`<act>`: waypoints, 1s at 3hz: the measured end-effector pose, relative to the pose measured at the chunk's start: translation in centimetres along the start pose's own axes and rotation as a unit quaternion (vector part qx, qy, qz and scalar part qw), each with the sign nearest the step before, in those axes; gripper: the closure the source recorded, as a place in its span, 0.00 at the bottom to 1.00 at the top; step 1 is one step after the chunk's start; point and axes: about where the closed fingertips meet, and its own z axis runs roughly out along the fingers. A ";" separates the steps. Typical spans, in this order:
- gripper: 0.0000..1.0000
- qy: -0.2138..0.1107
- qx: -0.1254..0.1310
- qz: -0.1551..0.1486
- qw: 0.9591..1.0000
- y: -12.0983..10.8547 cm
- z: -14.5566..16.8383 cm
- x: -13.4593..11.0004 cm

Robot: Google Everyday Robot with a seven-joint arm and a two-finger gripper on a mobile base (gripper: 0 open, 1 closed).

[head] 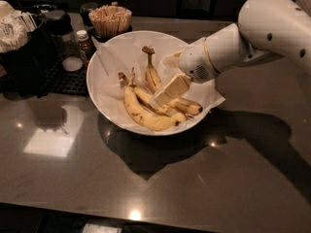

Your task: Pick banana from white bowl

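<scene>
Banana (152, 77) and hand (169, 92) in white bowl (94, 89), dark glossy counter (223, 178)

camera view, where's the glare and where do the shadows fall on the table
In the camera view, a pale square glare patch sits on the dark table beside the white bowl; the bowl's shadow falls toward the camera; the arm shadows the table at right; the gripper, inside the bowl over the bananas, is brightly lit.
</scene>
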 end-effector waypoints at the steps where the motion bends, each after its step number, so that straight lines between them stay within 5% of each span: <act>1: 0.14 -0.019 0.021 0.012 1.000 -0.3 -0.9 -0.4; 3: 0.20 -0.031 0.037 0.013 0.999 0.5 -0.4 -2.2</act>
